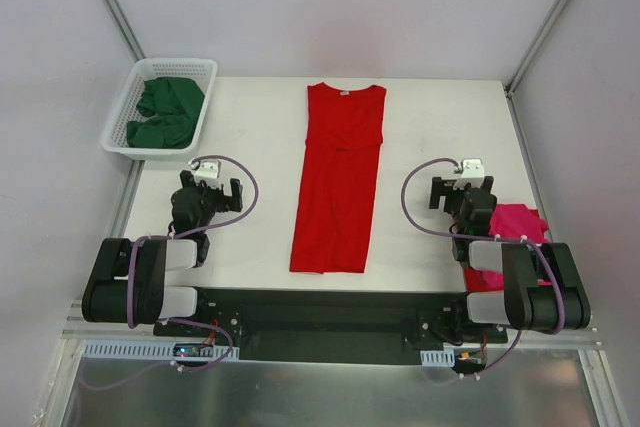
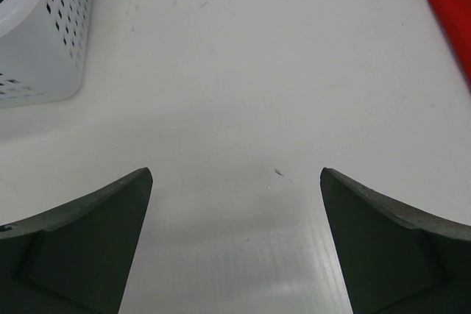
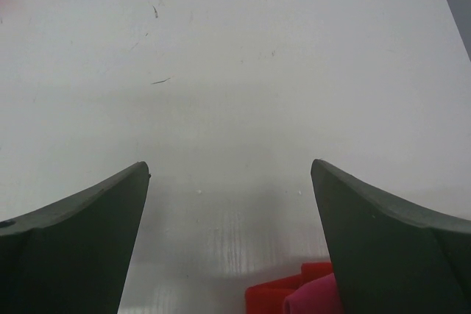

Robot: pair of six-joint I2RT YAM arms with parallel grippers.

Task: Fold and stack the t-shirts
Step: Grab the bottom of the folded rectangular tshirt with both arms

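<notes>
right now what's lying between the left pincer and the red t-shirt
Nothing: only bare white table separates the left pincer from the red t-shirt, as the top view shows.

You can read no text, number or brand anywhere; the pale speck at the red t-shirt collar, upper centre, is illegible.

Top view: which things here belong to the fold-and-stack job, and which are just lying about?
Job:
- bright red cloth t-shirt, laid flat in the middle
- dark green cloth t-shirts, bundled at far left
- magenta-pink cloth t-shirt, at the near right edge

Lying about:
- white plastic lattice basket, holding the green ones
- white table
</notes>
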